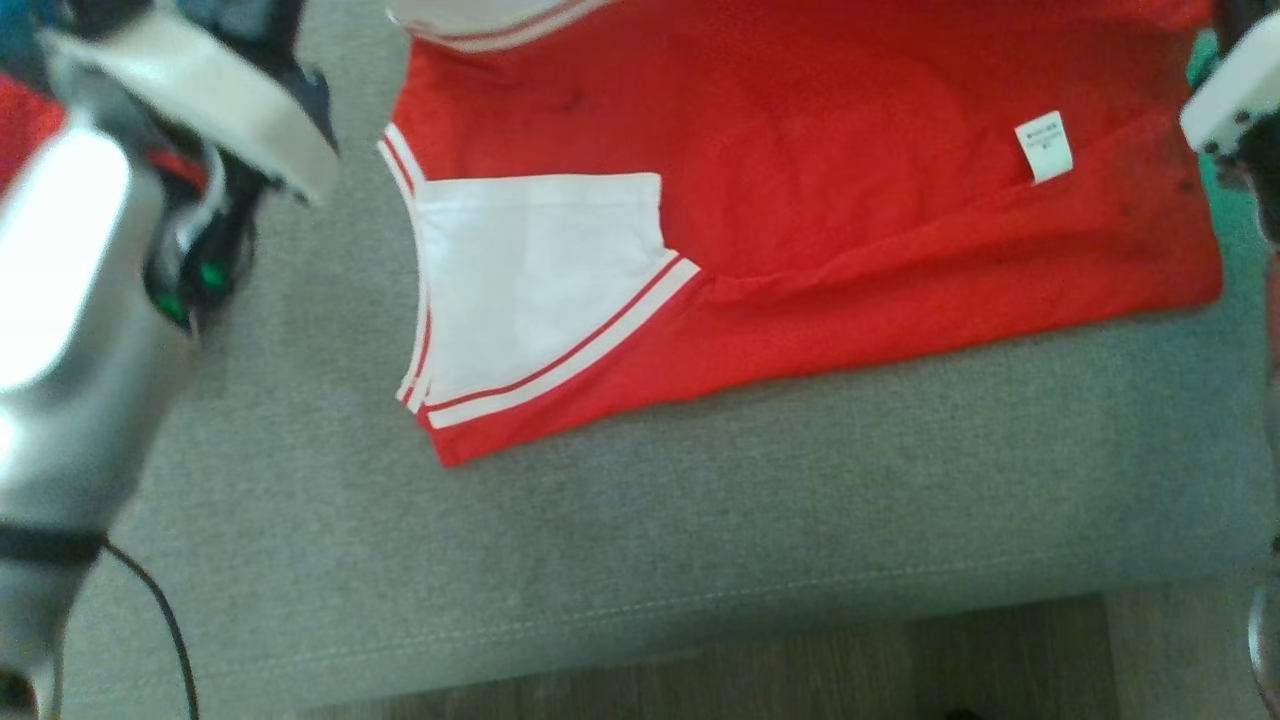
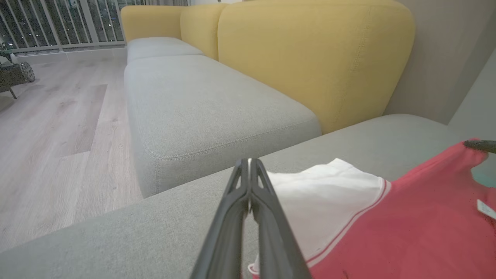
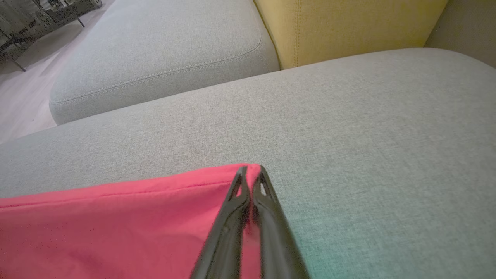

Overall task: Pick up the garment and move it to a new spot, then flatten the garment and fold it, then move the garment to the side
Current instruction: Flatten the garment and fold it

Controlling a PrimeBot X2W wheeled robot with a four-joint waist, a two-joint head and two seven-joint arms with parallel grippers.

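On the grey sofa cushion [image 1: 700, 560] lay the red garment [image 1: 850, 150], its far side lifted, its long axis running left to right before the robot. The left fingers [image 2: 238, 186], pressed together, pinched the edge of its white sleeve [image 1: 540, 280]. The right fingers [image 3: 236, 197], also pressed together, pinched the opposite red corner.

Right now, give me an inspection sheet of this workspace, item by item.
Surface: grey sofa seat, holding the cloth.
Job's things: red garment with its far side lifted, white sleeve lying over it, label showing.
Clutter: another red cloth at the left edge.
Grippers: left tool shut on the sleeve's edge; right tool shut on the garment's corner.
Cables: black cable beside the left forearm.
Surroundings: yellow backrest, second seat, wood floor, railing.
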